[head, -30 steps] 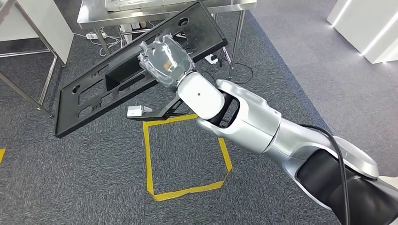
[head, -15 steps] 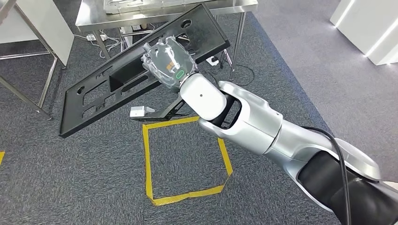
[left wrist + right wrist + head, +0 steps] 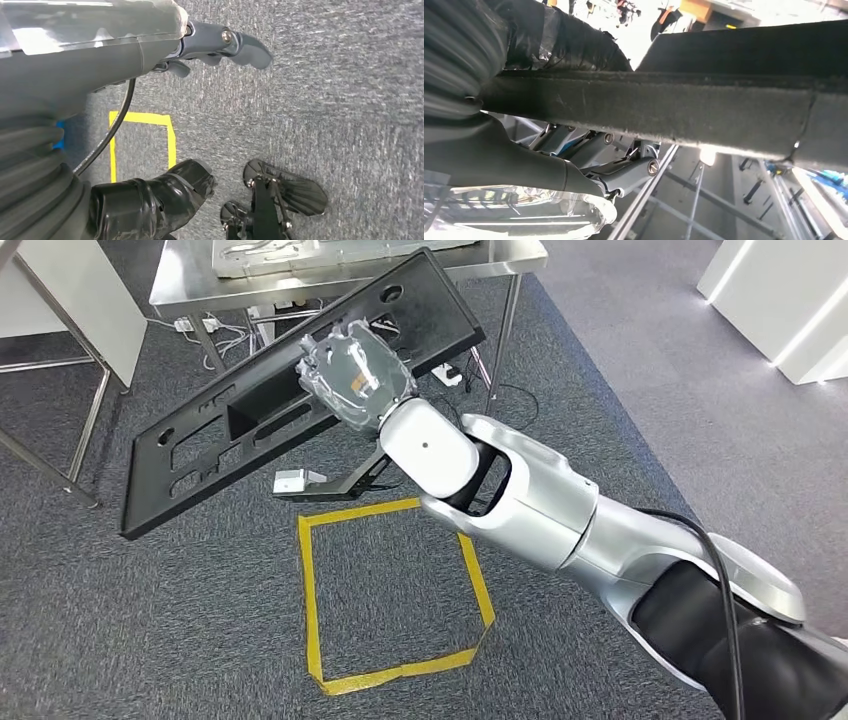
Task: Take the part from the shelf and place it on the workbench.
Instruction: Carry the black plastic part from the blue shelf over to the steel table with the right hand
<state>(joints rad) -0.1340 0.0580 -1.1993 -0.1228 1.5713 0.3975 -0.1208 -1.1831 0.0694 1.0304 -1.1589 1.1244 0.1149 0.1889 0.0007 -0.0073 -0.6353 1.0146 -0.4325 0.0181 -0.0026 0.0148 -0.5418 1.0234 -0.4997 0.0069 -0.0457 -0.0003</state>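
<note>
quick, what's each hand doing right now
Left hand: holds nothing, fingers apart, hanging over the carpet.
Right hand: grips the black panel, carried tilted in the air.

A steel workbench [image 3: 190, 282] stands on grey carpet [image 3: 150, 620] and bears a pale tray [image 3: 250, 258] at its middle. On the carpet lie a yellow tape square [image 3: 310, 590] and white cables [image 3: 215, 328] under the bench.
</note>
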